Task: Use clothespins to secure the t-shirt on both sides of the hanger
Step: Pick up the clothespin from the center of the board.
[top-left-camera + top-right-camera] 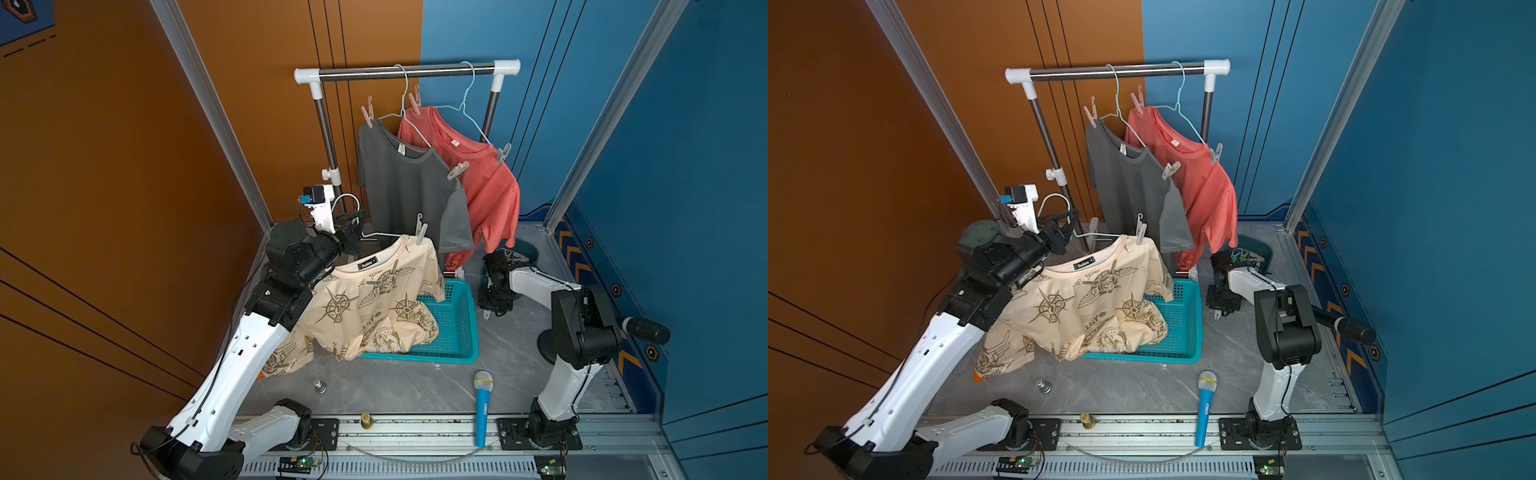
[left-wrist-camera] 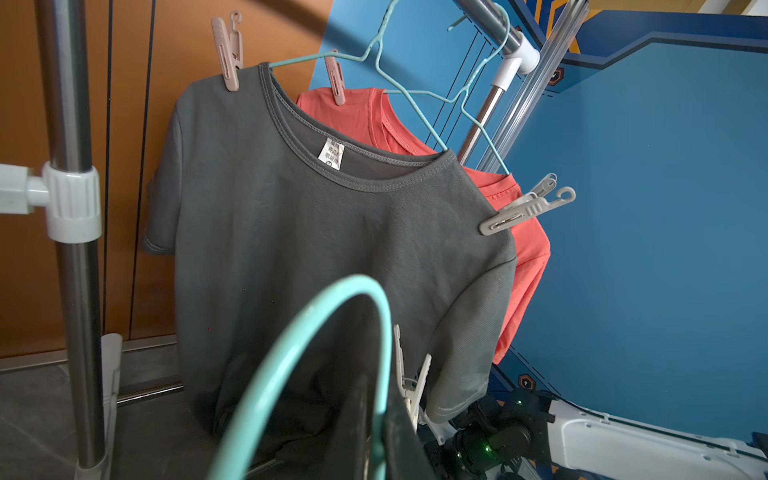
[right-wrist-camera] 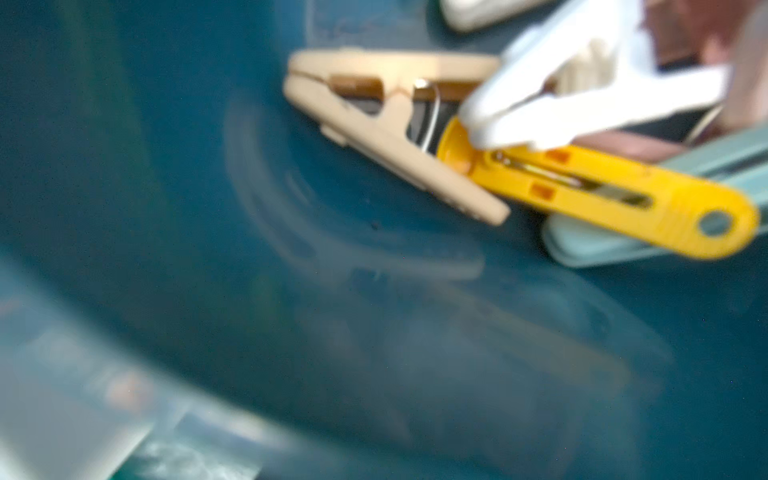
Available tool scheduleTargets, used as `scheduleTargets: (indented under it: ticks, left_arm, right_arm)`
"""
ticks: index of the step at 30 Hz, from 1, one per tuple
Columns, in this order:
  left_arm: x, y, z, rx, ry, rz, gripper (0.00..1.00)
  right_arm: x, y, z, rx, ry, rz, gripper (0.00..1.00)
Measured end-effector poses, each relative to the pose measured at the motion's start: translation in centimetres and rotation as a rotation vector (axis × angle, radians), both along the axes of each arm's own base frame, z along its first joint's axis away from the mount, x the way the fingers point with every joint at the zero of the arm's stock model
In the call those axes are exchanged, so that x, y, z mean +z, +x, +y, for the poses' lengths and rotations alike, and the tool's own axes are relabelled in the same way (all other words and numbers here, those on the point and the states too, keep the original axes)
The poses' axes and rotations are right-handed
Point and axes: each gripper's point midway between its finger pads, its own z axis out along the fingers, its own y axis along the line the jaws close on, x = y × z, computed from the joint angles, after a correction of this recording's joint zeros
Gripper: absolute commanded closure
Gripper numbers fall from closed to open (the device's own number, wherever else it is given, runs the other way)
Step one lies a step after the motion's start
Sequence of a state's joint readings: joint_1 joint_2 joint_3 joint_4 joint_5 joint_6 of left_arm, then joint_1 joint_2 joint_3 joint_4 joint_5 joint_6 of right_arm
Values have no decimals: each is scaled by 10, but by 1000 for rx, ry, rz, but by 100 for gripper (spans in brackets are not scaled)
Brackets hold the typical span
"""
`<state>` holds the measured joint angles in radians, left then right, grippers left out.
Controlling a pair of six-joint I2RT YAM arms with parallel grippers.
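Robot lab cell dressed up as a laundry corner, not a real home. Evidence: aluminium frame posts [image 1: 210, 108] around a flat orange panel [image 1: 104, 166] and a blue panel [image 1: 685, 166]. The left arm [image 1: 232, 365] and right arm [image 1: 565, 386] are bolted to a slotted metal rail [image 1: 415, 426], and there are bare circuit boards [image 1: 297, 462] with lit LEDs at the front edge. Laundry props: clothes rack [image 1: 407, 70], hung t-shirts [image 1: 407, 187] with clothespins [image 1: 457, 170], teal basket [image 1: 461, 328]. Stray toy microphone [image 1: 483, 403] and what may be small metal weights [image 1: 319, 386] on the grey tabletop [image 1: 395, 386].
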<state>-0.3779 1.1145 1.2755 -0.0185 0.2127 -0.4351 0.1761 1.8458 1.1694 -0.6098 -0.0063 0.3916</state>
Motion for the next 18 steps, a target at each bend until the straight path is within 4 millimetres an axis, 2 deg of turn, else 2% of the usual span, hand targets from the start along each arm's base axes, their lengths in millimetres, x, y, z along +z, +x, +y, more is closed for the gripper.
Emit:
scheduleTargets:
  ticks: [4,9,14,18]
  left_arm:
    - [0,0,0,0,0,0,90]
    - [-1,2,2,16,-5,6,94]
    - [-4,4,16,110,-15,19,95]
    - [-6,-6,35,214,-45,20,95]
  right_arm:
    - [1,3,4,1,26,-32,78]
    - [10,-7,8,8,61,-72,85]
    - [38,-16,11,22,85,-169,89]
    - [63,-25,13,36,100,-249,91]
